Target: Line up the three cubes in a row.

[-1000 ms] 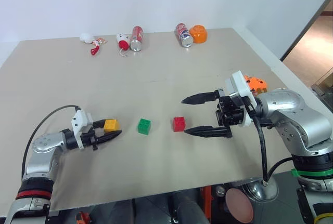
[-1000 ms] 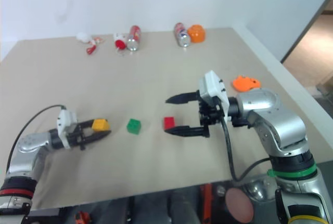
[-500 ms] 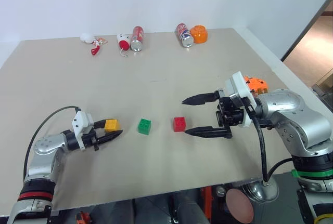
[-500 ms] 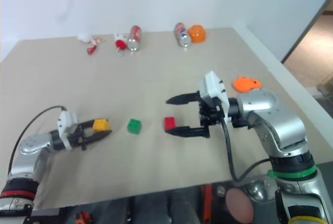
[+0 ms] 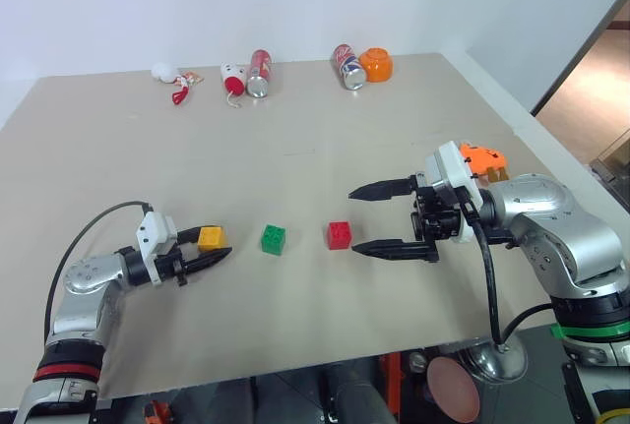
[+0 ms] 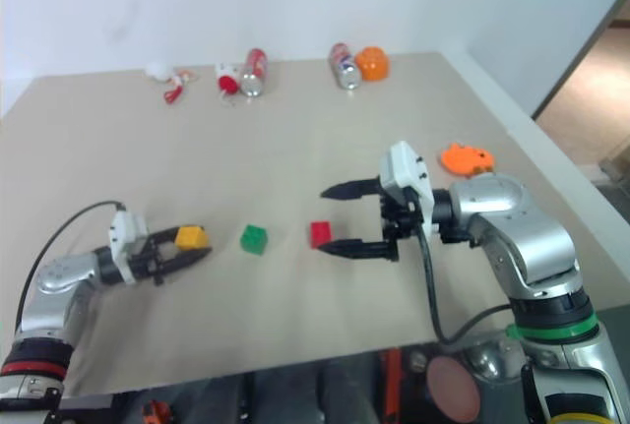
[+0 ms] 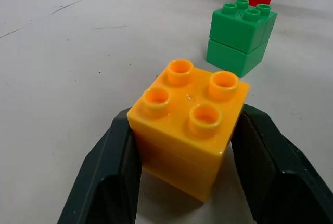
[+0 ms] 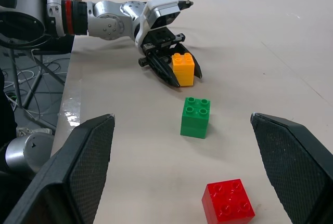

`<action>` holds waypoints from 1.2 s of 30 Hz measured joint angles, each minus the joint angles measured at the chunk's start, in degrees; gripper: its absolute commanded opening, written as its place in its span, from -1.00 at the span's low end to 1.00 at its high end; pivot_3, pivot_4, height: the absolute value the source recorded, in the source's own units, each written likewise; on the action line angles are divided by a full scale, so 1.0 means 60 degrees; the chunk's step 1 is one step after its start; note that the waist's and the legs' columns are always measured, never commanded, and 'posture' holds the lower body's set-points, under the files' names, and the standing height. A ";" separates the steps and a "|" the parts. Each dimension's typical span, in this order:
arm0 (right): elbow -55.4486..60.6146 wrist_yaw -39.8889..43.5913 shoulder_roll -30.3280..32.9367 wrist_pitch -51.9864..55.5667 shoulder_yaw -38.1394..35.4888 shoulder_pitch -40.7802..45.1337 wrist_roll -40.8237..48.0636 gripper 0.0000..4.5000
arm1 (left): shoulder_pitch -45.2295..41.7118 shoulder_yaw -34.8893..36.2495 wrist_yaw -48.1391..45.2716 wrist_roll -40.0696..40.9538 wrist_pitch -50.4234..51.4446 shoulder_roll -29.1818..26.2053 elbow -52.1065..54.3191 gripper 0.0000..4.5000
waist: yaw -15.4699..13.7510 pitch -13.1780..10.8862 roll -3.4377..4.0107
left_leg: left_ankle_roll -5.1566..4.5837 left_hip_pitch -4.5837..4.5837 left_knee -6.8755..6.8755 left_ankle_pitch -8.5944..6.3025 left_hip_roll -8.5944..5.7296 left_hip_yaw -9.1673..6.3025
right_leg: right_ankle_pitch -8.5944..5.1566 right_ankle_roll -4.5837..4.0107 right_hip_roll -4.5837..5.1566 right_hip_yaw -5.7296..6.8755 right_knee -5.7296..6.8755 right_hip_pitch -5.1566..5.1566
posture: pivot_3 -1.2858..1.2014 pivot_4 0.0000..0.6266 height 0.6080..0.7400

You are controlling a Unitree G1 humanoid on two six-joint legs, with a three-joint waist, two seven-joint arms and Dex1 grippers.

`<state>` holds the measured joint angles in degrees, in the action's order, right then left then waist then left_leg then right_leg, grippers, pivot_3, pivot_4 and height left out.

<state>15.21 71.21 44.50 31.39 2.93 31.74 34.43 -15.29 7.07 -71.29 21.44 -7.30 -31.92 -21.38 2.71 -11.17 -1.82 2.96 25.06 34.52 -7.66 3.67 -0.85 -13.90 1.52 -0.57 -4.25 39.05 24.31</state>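
Left gripper [image 5: 209, 253] I'm seeing straddling the small studded yellow-orange plastic cube [image 7: 188, 126], fingers [image 7: 112, 174] alongside it, grip uncertain | right gripper [image 5: 370, 217] hanging spread wide, empty, just beside the red studded cube [image 5: 339, 235] | green studded cube [image 5: 274, 239] sitting between both on the beige table [image 5: 295, 99], all roughly in line.

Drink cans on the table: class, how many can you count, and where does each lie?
2. One can lies on its side at the table's far edge, beside a small white and red toy. The other can lies farther right, touching the orange bowl.
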 measured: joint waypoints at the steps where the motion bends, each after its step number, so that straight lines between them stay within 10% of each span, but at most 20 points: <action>1: 0.0000 0.0000 -0.0001 0.0000 0.0000 0.0000 0.0000 0.93 | -0.0023 -0.0002 -0.0014 0.0012 0.0111 -0.0013 0.0002 0.71 | 0.0000 0.0001 0.0001 | 0.0000 -0.0001 0.0000 0.0000 0.0000 0.0000 | 0.0000 0.0000 0.0000 0.0000 0.0000 0.0000 | 0.03 -0.52 1.00; 3: 0.0000 0.0000 -0.0003 0.0000 0.0000 0.0000 0.0000 0.93 | -0.0049 -0.0002 -0.0017 0.0016 0.0237 -0.0031 0.0005 0.99 | 0.0000 0.0002 0.0004 | 0.0000 -0.0003 0.0000 0.0000 0.0000 0.0001 | 0.0000 0.0000 0.0000 0.0000 0.0000 0.0000 | 0.03 -0.52 1.00; 18: -0.0278 0.0193 -0.0083 -0.0014 0.0162 0.0195 -0.0023 0.93 | 0.0119 0.0025 -0.0175 0.0280 0.0369 -0.0368 0.0043 0.99 | 0.0035 0.0003 0.0006 | -0.0001 -0.0006 -0.0008 0.0000 0.0006 0.0005 | -0.0001 -0.0004 -0.0005 0.0000 0.0000 0.0011 | 0.03 -0.52 1.00; 36: -0.0926 0.0841 -0.0143 -0.0229 0.0287 0.0900 -0.0219 0.93 | 0.1733 0.1405 0.0034 0.0290 0.2364 -0.3268 0.0398 0.99 | 0.0030 0.0002 0.0007 | 0.0002 0.0005 -0.0035 -0.0003 0.0039 0.0060 | -0.0013 -0.0029 0.0009 0.0002 0.0003 0.0081 | 0.03 -0.52 1.00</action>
<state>9.65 76.26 43.64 30.02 4.66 37.14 33.12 -4.89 15.49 -71.08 23.18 6.88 -51.52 -18.99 2.89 -11.16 -1.78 2.98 25.09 34.31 -7.68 3.90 -0.49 -13.98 1.34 -0.52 -4.23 39.07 24.79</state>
